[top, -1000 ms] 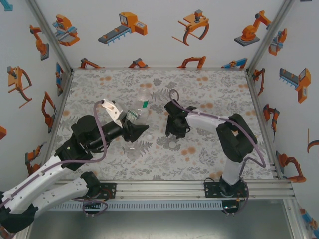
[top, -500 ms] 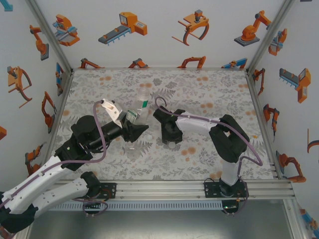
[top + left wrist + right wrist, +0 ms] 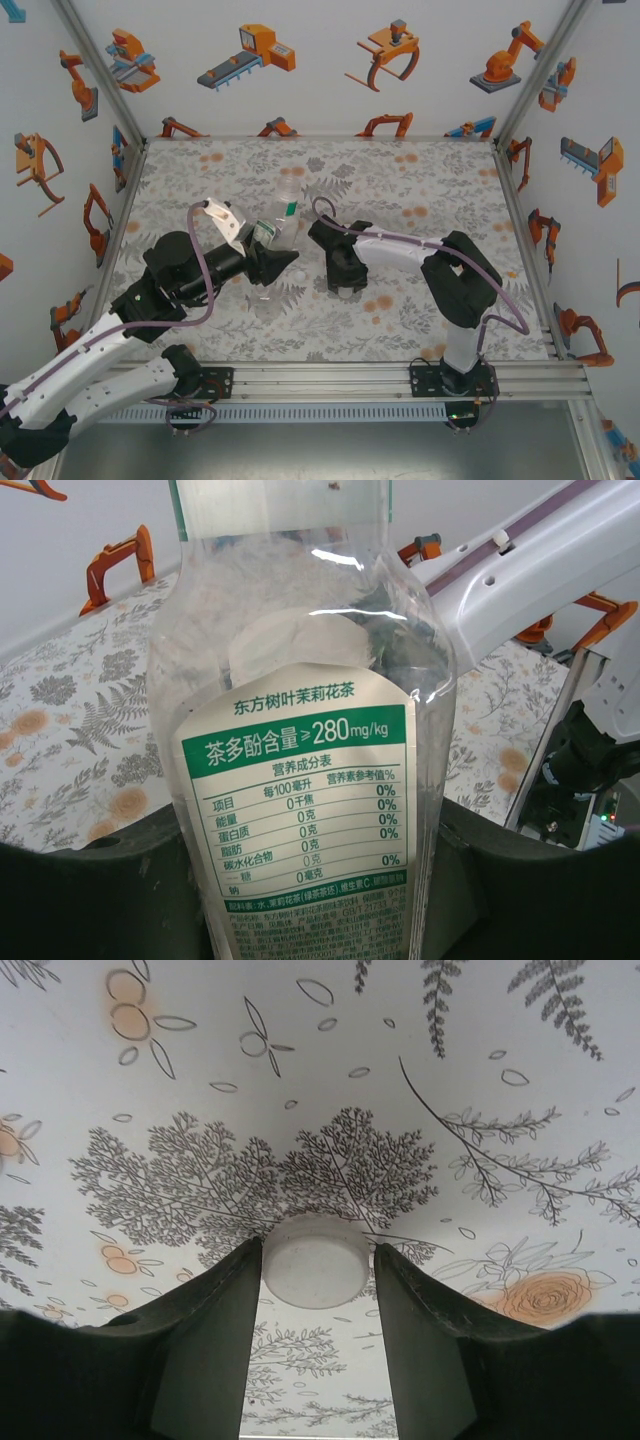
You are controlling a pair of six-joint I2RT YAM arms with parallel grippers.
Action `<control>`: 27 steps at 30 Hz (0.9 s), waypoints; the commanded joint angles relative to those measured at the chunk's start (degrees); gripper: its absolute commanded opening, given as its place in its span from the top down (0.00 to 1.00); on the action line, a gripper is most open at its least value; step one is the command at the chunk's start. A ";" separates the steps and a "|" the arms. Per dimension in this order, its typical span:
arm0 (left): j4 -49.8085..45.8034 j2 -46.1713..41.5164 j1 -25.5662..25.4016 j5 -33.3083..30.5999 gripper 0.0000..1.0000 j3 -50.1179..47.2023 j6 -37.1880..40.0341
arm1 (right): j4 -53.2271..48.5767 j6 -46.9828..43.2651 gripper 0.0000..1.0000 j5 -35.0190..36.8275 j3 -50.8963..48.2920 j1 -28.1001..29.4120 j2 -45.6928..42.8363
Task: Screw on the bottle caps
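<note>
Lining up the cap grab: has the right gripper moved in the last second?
Yes. The right gripper came nearer and left, closer to the held bottle, and now straddles the white cap.

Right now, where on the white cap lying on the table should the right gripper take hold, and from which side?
By its round side wall, across the full width, coming straight down from above. The white cap lies flat on the table, a low disc, so only its rim offers opposing faces. The right gripper straddles it, jaws open.
</note>
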 commanded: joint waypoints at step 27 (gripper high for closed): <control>-15.69 0.45 0.31 1.74 0.75 2.33 11.65 | -0.32 -6.11 0.71 -8.64 -4.78 -5.68 -17.55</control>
